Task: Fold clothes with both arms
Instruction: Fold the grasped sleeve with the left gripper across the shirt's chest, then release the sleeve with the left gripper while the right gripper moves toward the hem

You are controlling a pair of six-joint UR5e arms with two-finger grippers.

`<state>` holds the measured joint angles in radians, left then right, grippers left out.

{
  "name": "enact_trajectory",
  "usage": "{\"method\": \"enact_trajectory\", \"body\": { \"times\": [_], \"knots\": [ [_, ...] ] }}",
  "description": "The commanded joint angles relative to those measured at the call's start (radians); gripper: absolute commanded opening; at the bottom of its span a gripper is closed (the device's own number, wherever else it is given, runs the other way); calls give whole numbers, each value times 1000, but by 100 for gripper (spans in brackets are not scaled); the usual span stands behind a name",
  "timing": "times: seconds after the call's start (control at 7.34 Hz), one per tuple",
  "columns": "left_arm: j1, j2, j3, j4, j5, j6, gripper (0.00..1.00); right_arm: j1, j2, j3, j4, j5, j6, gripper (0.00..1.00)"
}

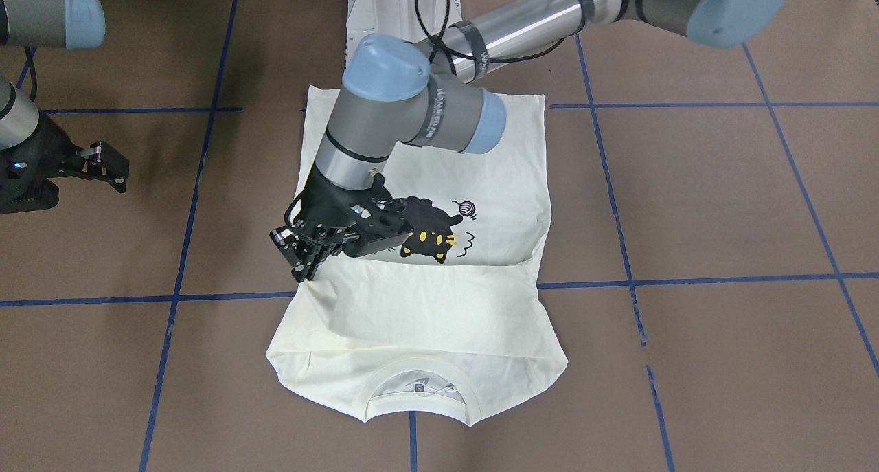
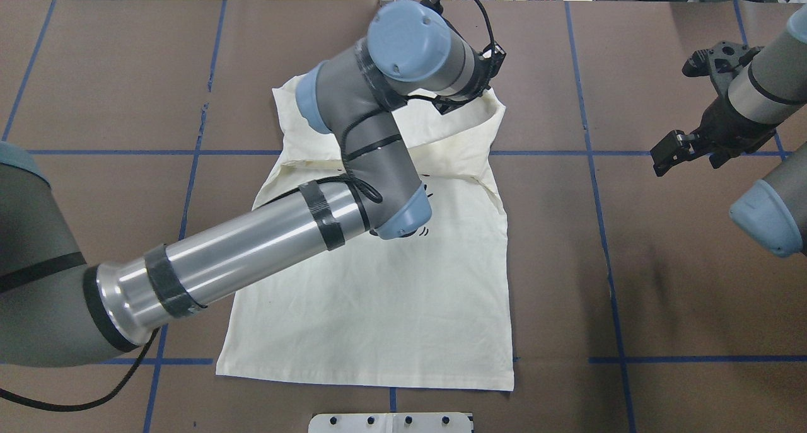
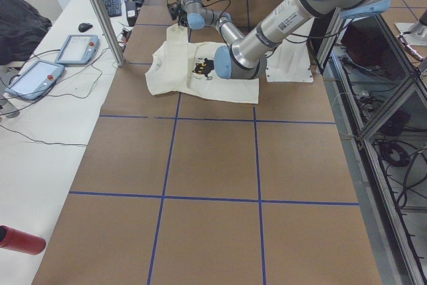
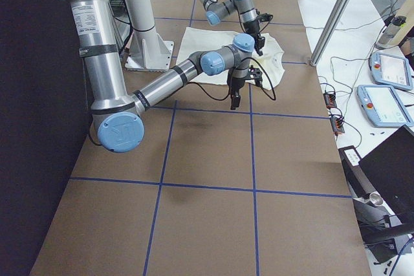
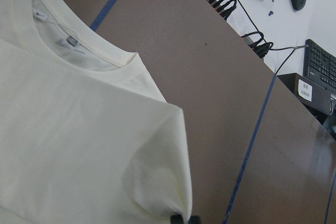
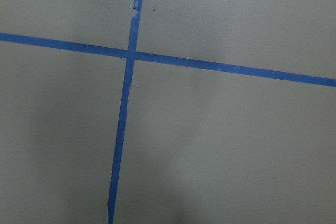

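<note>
Left end effector (image 1: 302, 266) looks clamped on the shirt's (image 1: 426, 307) shoulder edge, around 1 o'clock of it seen from overhead, with the cloth puckered up to the tips. My guess is it's laying that corner down at the shirt's side and letting go. Rest of the shirt lies flat in the middle of the table (image 1: 721, 197), collar (image 1: 419, 383) at 12, hem at 6. Right end effector (image 1: 110, 164) sits well off at roughly 3 o'clock, jaws apart, holding nothing, probably parked clear of the left arm (image 1: 412, 121).
</note>
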<state>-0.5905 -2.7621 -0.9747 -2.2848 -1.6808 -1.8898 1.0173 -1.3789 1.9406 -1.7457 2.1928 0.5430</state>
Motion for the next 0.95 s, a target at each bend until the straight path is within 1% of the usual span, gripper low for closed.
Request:
{"method": "enact_trajectory", "body": {
  "times": [0.0, 0.14, 0.27, 0.41, 0.54, 0.68, 0.82],
  "knots": [
    [27, -24, 71, -68, 59, 84, 100, -2, 18, 0, 0, 11, 23, 100],
    [23, 16, 14, -68, 55, 130, 100, -2, 24, 0, 2, 13, 26, 100],
    [6, 68, -49, -61, 11, 158, 100, -2, 32, 3, 2, 13, 29, 100],
    [-29, 140, -112, -53, -98, 188, 100, -8, 49, 4, 14, 27, 78, 100],
    [-57, 256, -228, -12, -165, 231, 100, -53, 54, 12, 78, 30, 189, 100],
    [-63, 360, -390, 116, -177, 324, 100, -125, 40, 12, 183, 7, 344, 100],
    [-66, 442, -550, 274, -177, 422, 100, -199, 37, 17, 275, -57, 489, 100]
  ]
}}
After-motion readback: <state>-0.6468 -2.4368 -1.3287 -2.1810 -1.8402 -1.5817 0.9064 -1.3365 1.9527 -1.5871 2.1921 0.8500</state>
